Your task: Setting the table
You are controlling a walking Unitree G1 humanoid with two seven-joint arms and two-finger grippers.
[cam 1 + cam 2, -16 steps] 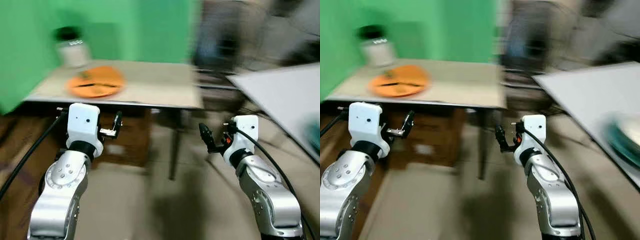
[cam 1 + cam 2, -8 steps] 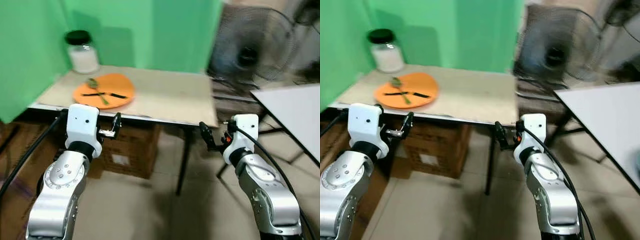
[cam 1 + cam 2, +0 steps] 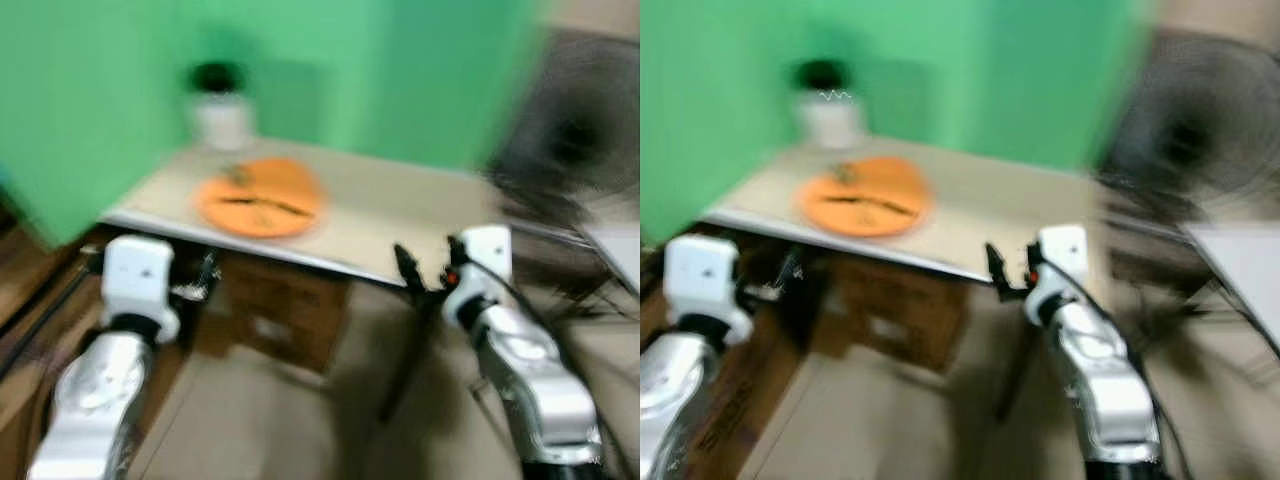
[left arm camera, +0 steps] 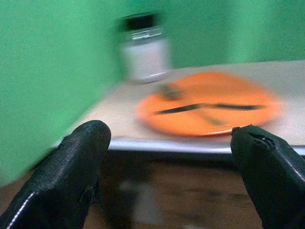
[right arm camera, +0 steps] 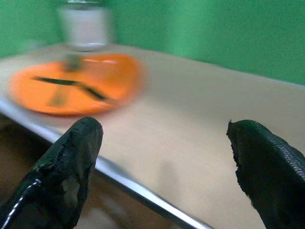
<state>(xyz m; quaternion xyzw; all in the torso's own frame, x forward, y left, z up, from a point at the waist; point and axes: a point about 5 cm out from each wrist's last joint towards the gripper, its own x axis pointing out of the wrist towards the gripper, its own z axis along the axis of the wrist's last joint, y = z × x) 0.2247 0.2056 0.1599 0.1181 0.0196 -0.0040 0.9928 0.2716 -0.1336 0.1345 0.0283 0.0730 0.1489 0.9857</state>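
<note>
- The orange plate lies flat on the beige worktop, near its front edge and toward the green corner, with dark cutlery laid across it; the blur hides which pieces they are.
- I'd judge the plate to be light, stiff and rather slick, and the loose cutlery would likely slide if it tipped. The rim nearest the worktop's edge looks the best place to pinch it, keeping it level.
- A white jar with a black lid stands behind the plate, near but apart from it.
- The left hand is spread wide and carries nothing, above and short of the worktop's edge, facing the plate.
- The right hand is likewise wide and carrying nothing, at the edge further along.
- Green screens back the worktop, a cardboard box sits beneath it, a fan stands to the right.
</note>
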